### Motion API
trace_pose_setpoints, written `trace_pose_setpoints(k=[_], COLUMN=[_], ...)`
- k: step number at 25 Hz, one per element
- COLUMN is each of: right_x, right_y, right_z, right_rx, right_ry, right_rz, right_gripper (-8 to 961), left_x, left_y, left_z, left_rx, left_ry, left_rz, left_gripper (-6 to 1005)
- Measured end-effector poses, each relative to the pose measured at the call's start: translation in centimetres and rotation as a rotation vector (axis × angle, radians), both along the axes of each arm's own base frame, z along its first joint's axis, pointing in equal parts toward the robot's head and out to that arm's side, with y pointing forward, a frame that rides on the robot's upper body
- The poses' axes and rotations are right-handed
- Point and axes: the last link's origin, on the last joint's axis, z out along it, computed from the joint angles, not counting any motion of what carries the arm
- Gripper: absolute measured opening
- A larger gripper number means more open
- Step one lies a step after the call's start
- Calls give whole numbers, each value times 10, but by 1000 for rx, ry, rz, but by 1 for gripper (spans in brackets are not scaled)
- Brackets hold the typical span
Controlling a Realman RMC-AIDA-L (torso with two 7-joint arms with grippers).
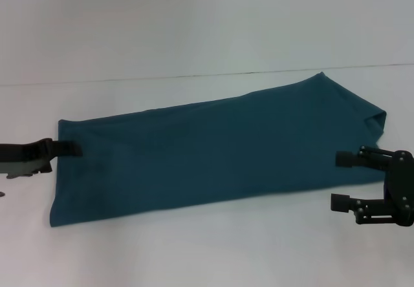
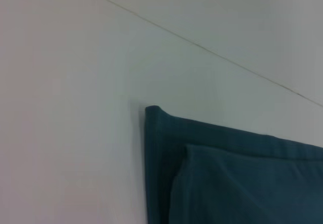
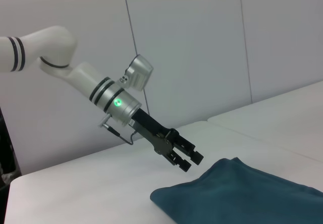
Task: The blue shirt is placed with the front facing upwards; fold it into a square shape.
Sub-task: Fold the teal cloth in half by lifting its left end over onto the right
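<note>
The blue shirt (image 1: 213, 151) lies on the white table (image 1: 194, 248) as a long folded strip, running from lower left to upper right. Its folded corner shows in the left wrist view (image 2: 242, 183), and one end shows in the right wrist view (image 3: 242, 193). My left gripper (image 1: 71, 151) sits at the strip's left end. The right wrist view shows it hovering just above that end (image 3: 189, 161), fingers wide apart and holding nothing. My right gripper (image 1: 343, 181) stands open at the strip's right end, upper finger at the cloth's edge and lower finger over bare table.
A thin seam (image 1: 194, 77) crosses the white surface behind the shirt. A second white tabletop (image 3: 282, 113) adjoins beyond a gap, and plain wall panels (image 3: 192, 42) stand behind it. Bare table stretches along the front of the shirt.
</note>
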Motion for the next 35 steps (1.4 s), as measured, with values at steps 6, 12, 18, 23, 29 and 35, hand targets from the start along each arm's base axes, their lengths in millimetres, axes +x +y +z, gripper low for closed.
trace_pose_setpoints(k=[6,12,18,23,29,35], right_x=[0,-1,-1,-1,-1,-1], right_y=[-1,-1,-2,-1,-1,-2], right_z=[-1,-3,-4,-4,-4,-4], right_rx=[-2,-8,-12,-11,-11,-11], right_ry=[4,10,16,15,17,18], right_rz=[-1,1,-2,-2,-1,-1], right_gripper=[925,923,915,909,902,894], left_x=[-4,-8,-9,-12,-15,-15], left_y=[0,1,2,1,2,3], left_z=[-7,-12,-12,-15,-19,-19], left_rx=[15,17,28,29,34,35], left_ry=[0,11,17,18,26,27], left_rz=[18,29,29,38,44,43], left_gripper=[824,817,810,804,797,790])
